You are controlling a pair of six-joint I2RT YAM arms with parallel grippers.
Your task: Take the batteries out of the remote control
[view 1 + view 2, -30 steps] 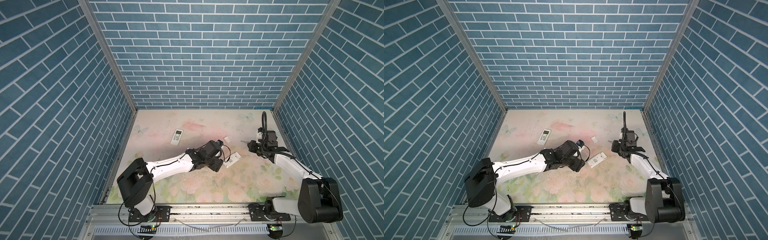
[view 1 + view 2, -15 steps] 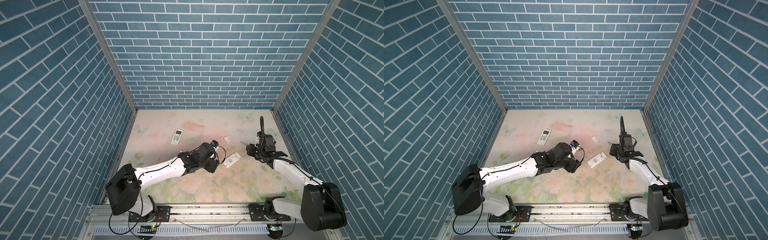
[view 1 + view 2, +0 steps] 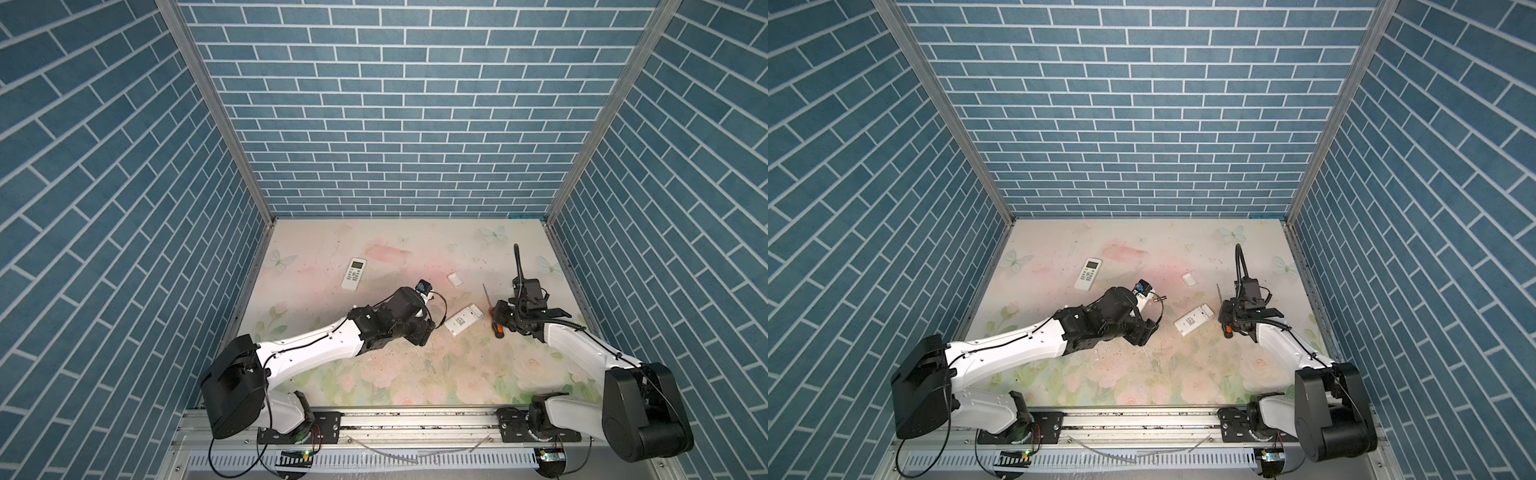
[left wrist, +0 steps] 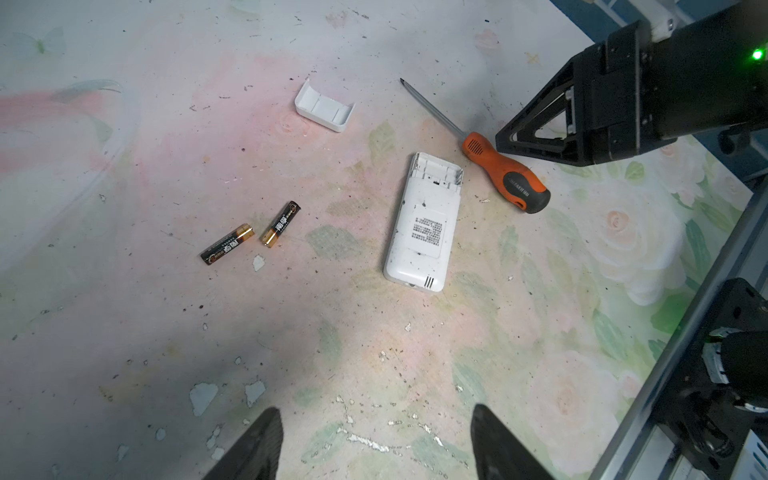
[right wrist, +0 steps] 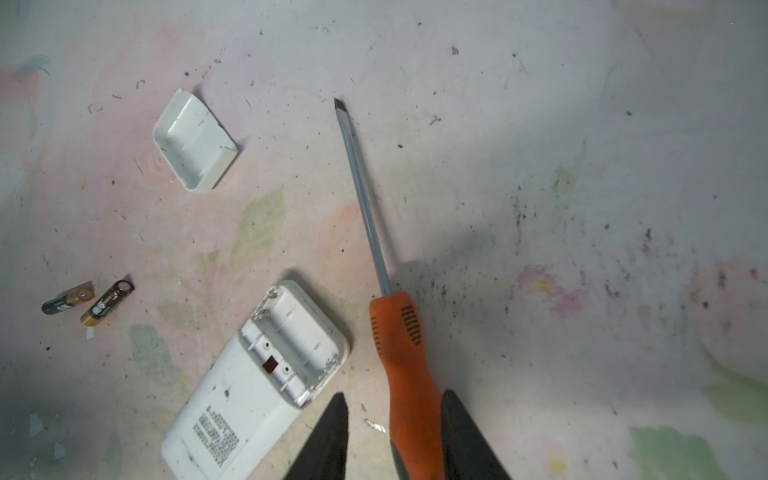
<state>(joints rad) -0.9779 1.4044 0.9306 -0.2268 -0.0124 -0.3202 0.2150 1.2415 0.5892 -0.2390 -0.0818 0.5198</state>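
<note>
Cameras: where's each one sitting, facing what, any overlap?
Top views: high above the front rail, looking down and back over the table; both arms whole.
Left wrist: behind the left gripper, looking down at batteries and remote; own fingertips and right gripper show.
Right wrist: behind the right gripper, looking along the screwdriver; own fingertips show.
Shared: both wrist views hold remote, batteries, cover.

The left arm (image 3: 316, 345) is stretched low and far forward toward the middle. The left hand (image 4: 374, 415) is held pointing down, its fingers spread wide. The right arm (image 3: 582, 349) is bent inward, and the right hand (image 5: 395, 395) is lowered, fingers parted.
</note>
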